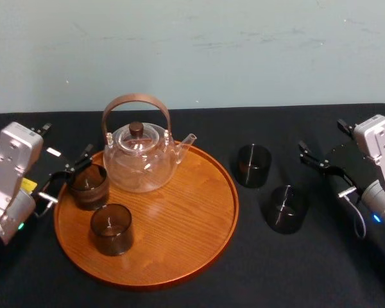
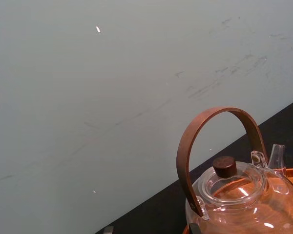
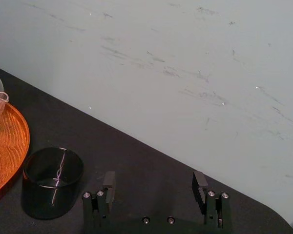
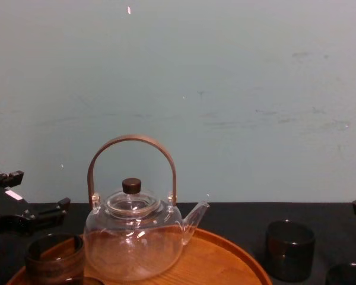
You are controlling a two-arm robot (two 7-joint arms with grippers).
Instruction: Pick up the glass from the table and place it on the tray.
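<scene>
Head view: left gripper (image 1: 67, 174) wide, beside a glass (image 1: 88, 186) on the tray (image 1: 192, 212); right wrist view — right gripper (image 3: 154, 179) wide, empty. Black table (image 1: 321, 269), pale wall (image 1: 192, 45).

Head view high, looking down on the large round orange-brown wooden tray (image 1: 192, 237), chest view low, level toward the pale grey-green wall (image 4: 225, 89), left wrist view close beside the clear glass teapot with arched brown handle (image 2: 234, 195) (horizon tilted), right wrist view skimming the black table (image 3: 151, 161), tray edge common to all four.
</scene>
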